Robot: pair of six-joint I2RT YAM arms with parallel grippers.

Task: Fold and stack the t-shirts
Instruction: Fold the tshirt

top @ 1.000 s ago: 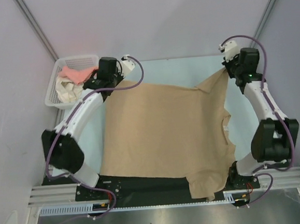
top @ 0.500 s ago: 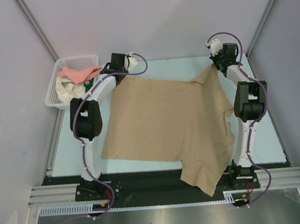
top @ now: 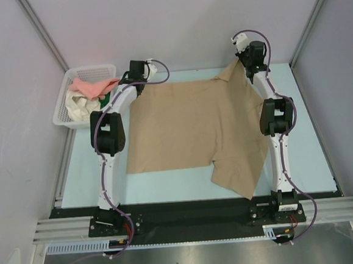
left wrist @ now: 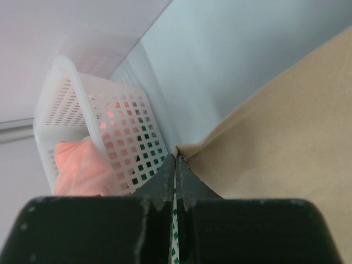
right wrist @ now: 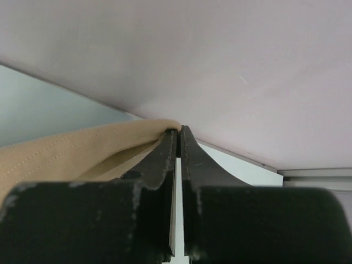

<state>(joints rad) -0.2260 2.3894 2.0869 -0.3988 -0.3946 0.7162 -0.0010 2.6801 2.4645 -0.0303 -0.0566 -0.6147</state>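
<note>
Tan t-shirt [top: 194, 124] lies spread out, mostly flat.

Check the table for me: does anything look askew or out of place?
Yes. The tan shirt lies mostly flat, but its near-right flap juts out crooked toward the arm bases. Its far-right corner is also bunched up where the right end effector pinches it. Nothing else stands out.

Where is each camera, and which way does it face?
Top external: above, behind the bases, looking down on the table; left arm, right arm, tan t-shirt show.
Left wrist: on that arm, along the shut left tool toward the shirt corner and white basket.
Right wrist: along the shut right tool toward the back wall.
Shared: all show the tan t-shirt.
</note>
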